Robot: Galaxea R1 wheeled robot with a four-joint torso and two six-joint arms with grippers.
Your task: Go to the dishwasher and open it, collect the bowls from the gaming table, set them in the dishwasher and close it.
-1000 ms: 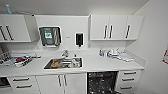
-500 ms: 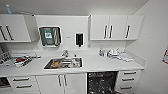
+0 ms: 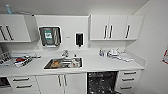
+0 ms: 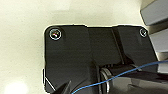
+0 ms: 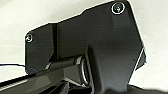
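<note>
The dishwasher point(image 3: 102, 82) sits under the white counter, right of the sink, straight ahead of me. Its dark interior with wire racks is exposed, and the steel front is swung down out of the picture. The bowls and the gaming table are out of view. In the left wrist view the arm's dark plate hangs over a pale floor with a blue cable across it. In the right wrist view the other plate hangs over the same pale surface.
A steel sink point(image 3: 63, 63) with dishes in it is set in the counter point(image 3: 100, 65). A dish rack point(image 3: 17, 60) stands at the left and small items point(image 3: 113, 53) at the right. White cupboard doors and drawers point(image 3: 127, 80) flank the dishwasher, and a wall point(image 3: 155, 50) closes the right side.
</note>
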